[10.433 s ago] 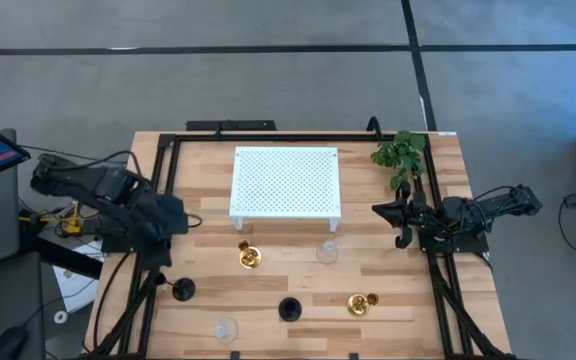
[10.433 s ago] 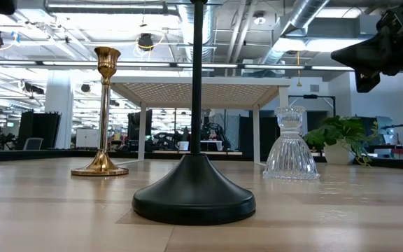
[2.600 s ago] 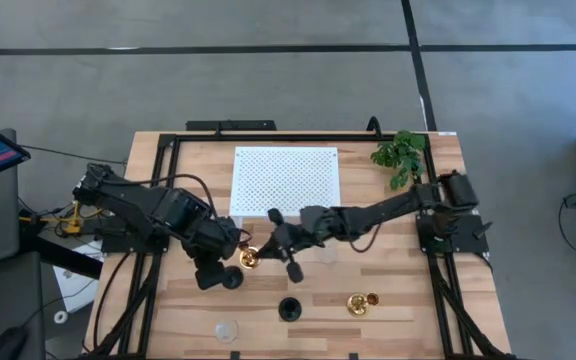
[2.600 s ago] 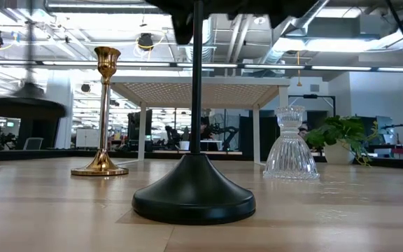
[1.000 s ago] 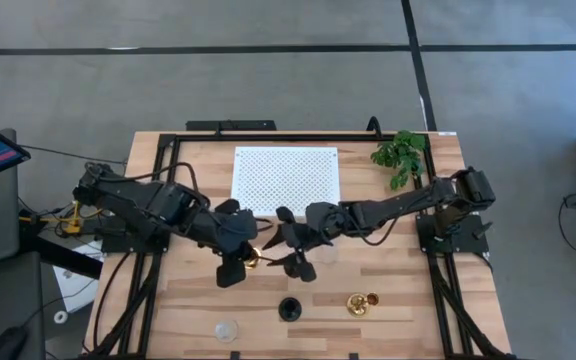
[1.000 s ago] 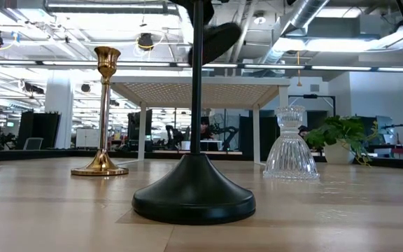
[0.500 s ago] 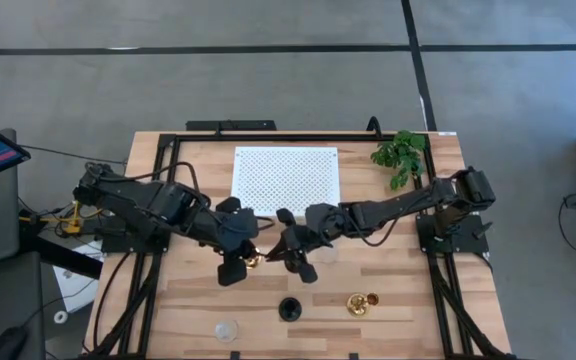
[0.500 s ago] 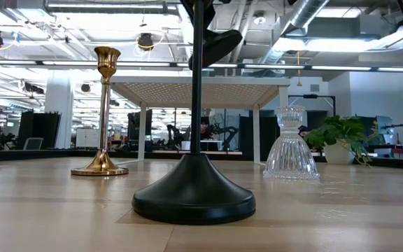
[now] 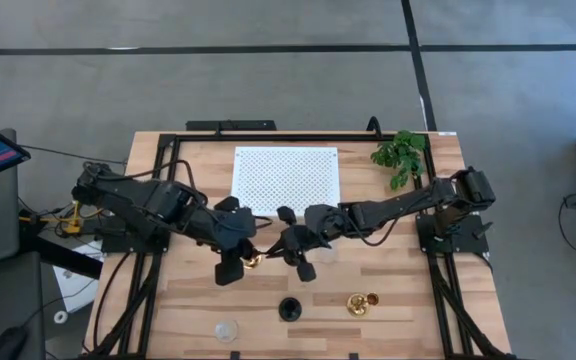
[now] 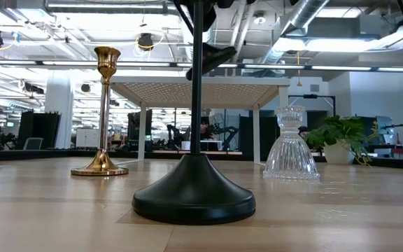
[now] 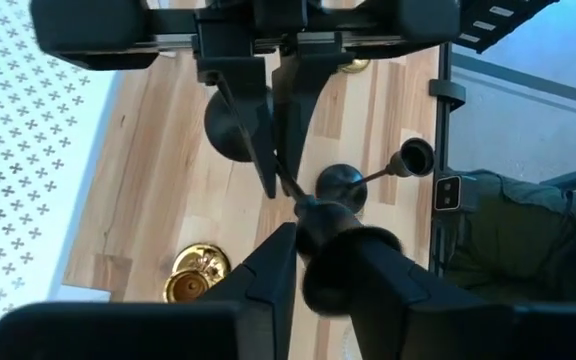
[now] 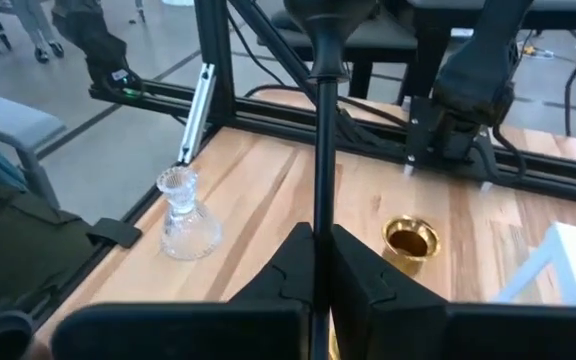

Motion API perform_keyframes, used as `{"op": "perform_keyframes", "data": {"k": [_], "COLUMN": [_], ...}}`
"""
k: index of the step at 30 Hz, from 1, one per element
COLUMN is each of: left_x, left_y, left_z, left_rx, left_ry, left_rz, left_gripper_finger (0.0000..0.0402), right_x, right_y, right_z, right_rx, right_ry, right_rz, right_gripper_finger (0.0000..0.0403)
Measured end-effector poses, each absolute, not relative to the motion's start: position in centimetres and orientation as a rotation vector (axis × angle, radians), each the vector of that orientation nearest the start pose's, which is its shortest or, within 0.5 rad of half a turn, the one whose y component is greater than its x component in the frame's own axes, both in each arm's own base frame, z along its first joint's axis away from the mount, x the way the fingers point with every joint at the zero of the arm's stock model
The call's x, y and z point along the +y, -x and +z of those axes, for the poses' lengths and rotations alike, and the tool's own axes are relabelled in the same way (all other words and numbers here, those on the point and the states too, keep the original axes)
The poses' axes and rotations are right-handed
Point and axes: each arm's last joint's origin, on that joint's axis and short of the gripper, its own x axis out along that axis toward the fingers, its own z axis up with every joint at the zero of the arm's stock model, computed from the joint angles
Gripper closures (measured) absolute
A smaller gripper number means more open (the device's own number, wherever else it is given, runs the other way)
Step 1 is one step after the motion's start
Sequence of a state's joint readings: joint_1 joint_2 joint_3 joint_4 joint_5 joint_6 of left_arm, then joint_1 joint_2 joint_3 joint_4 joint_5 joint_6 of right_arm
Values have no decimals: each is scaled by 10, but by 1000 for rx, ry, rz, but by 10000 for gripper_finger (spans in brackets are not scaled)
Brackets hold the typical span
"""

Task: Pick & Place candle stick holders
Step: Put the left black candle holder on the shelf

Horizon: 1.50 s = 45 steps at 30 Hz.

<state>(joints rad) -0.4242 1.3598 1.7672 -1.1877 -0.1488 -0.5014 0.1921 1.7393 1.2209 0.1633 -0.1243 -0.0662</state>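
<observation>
One black candle stick holder is held in the air between both grippers over the table's middle; its stem (image 12: 320, 150) runs up from my right gripper (image 12: 318, 240) and its round base (image 10: 212, 56) hangs tilted. My left gripper (image 11: 318, 235) is shut on its upper end. Standing on their bases on the table: a second black holder (image 9: 288, 308), a gold one (image 9: 251, 260) under the left gripper, another gold one (image 9: 360, 302), a clear glass one (image 9: 226, 328) and another glass one (image 10: 290, 143). My left gripper pinches the black holder's thick upper end (image 11: 320, 225) between its two fingers, coming from above and pointing down. The holder is clear of the table and slants away below the fingers toward the table's right. My right gripper pinches the thin stem (image 12: 319, 215) between its two fingers, close to the left gripper's hold. The fingers come from the table's right side and lie across the stem. The base (image 11: 233, 125) hangs beyond and below the fingers.
The white perforated platform (image 9: 286, 182) stands on legs at the far middle. A green plant sprig (image 9: 400, 155) is at the far right corner. Black frame rails (image 9: 168, 200) run along the table's sides.
Both arms have stayed almost where they were. In the low view the held black holder's base has sunk a little and turned flatter.
</observation>
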Motion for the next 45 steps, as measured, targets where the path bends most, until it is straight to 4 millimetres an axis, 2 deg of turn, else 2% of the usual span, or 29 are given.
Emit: {"op": "perform_keyframes", "data": {"k": [6,11,17,21,24,27,32,38,45], "left_x": [-82,-71,-64,-64,-65,-64,-63,-59,-58], "left_y": [-191,-168,-156,-156,-155,-154,-150,-143,-140], "left_z": [462,473,464,451,439,426,412,413,415], "left_rx": [721,652,648,687,722,757,790,773,758], "left_ry": [284,302,287,267,250,233,222,229,235], "left_rz": [-95,-93,-46,-35,-29,-20,-7,-12,-16], "left_gripper_finger": [322,321,321,321,321,321,321,321,321], "right_x": [77,71,63,47,30,9,-29,-65,-93], "right_y": [-388,-380,-362,-352,-346,-340,-327,-312,-306], "right_z": [257,270,305,328,334,326,300,279,274], "right_rx": [387,382,300,206,103,14,-82,-131,-153], "right_ry": [109,185,264,277,273,254,155,34,-17], "right_rz": [254,132,31,-15,-73,-146,-261,-369,-452], "right_gripper_finger": [401,402,402,402,403,403,403,403,403]}}
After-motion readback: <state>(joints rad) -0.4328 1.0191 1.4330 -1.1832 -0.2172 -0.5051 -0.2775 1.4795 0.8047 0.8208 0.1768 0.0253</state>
